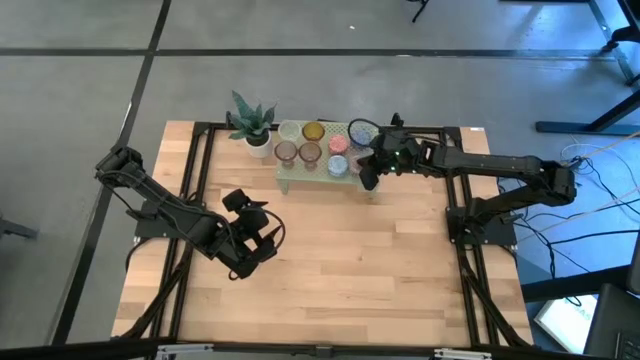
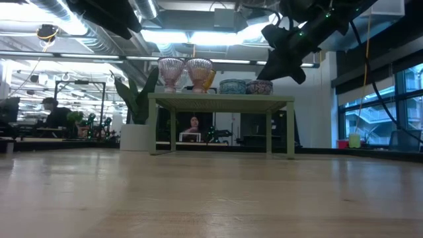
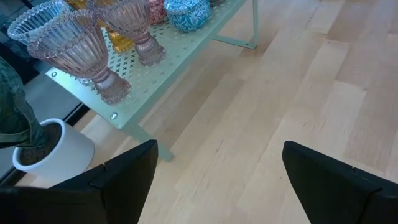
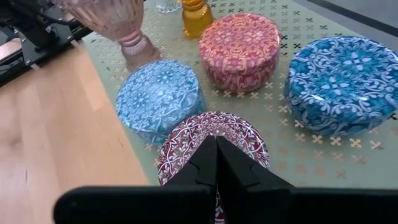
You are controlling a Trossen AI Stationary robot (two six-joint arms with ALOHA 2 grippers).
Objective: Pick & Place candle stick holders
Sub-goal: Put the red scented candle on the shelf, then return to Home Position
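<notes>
Several small round holders stand on the pale green perforated stand (image 1: 308, 181) at the table's far side. In the right wrist view I see a light blue one (image 4: 158, 96), a pink-red one (image 4: 239, 50), a blue one (image 4: 342, 81), a dark red one (image 4: 186, 140), an amber one (image 4: 196, 18) and a pink ribbed goblet (image 4: 121, 22). My right gripper (image 4: 216, 142) is shut, over the dark red holder at the stand's right end (image 1: 367, 180). My left gripper (image 1: 268, 238) is open and empty over the table's left middle. My right gripper's shut fingertips come slanting down from the table's right onto the top of the dark red holder (image 4: 233, 127), which stands on the stand. I cannot tell whether they touch it.
A potted spiky plant (image 1: 250, 125) stands by the stand's left end. Two pink ribbed goblets (image 3: 93, 56) stand at the stand's left part. Bare wood (image 1: 350, 260) lies in front of the stand. A person (image 2: 193, 124) shows in the room behind.
</notes>
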